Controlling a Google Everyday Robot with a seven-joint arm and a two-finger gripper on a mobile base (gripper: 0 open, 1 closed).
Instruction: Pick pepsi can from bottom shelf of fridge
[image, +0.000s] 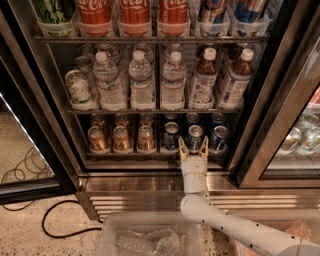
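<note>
The fridge (44, 100) stands open. Its bottom shelf (130, 155) holds three gold-brown cans on the left and dark-blue pepsi cans on the right. The front pepsi cans are at the left (171, 135), the middle (194, 136) and the right (219, 138). My gripper (193, 149) is at the shelf's front rail, open. Its two tan fingers (183, 149) stand on either side of the lower part of the middle pepsi can. The fingers do not clasp the can. The white arm (195, 177) rises to it from the lower right.
Gold-brown cans (121, 139) fill the shelf's left. Water bottles (141, 80) and brown drink bottles (202, 80) stand one rack up, with red Coca-Cola cans (134, 12) above. The steel slatted base (135, 202), a clear plastic bin (150, 235) and a black floor cable (60, 222) lie below. A glass door (285, 120) is on the right.
</note>
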